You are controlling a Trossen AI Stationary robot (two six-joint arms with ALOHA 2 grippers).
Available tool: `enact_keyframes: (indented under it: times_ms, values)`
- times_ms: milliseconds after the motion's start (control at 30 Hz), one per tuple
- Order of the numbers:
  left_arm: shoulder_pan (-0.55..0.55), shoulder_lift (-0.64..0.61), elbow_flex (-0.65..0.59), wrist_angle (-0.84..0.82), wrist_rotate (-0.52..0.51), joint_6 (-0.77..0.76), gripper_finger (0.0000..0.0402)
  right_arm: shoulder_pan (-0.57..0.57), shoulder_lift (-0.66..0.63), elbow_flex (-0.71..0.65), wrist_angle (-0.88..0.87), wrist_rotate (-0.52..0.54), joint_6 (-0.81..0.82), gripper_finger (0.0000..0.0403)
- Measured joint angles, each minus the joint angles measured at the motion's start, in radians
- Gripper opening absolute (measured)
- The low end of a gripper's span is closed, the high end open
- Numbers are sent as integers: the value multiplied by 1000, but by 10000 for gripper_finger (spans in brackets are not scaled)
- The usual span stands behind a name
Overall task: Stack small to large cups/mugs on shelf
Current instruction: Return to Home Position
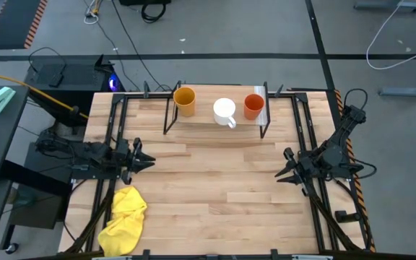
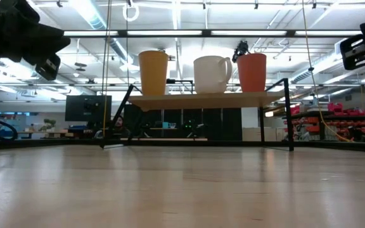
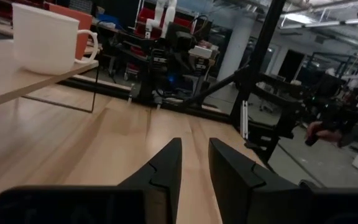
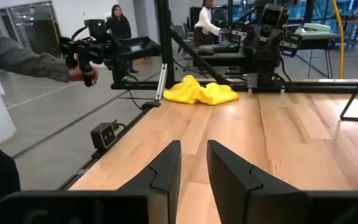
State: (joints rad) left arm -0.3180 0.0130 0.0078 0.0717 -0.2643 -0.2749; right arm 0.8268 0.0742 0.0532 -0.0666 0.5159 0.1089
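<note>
Tabletop (image 1: pixel 215 180): left gripper (image 1: pixel 147 157), right gripper (image 1: pixel 283 165) at opposite sides, facing inward, fingers slightly parted, empty.

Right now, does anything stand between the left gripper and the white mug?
Nothing visible does. Only bare table lies between the left gripper and the white mug on the shelf; the yellow cup stands to one side of that line.
</note>
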Motion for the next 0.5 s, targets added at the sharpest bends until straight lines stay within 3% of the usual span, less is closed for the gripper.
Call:
enact_keyframes:
  times_ms: [500]
  values:
    - [0,0,0,-1,0,24,88,0,0,1,1,0,3,86]
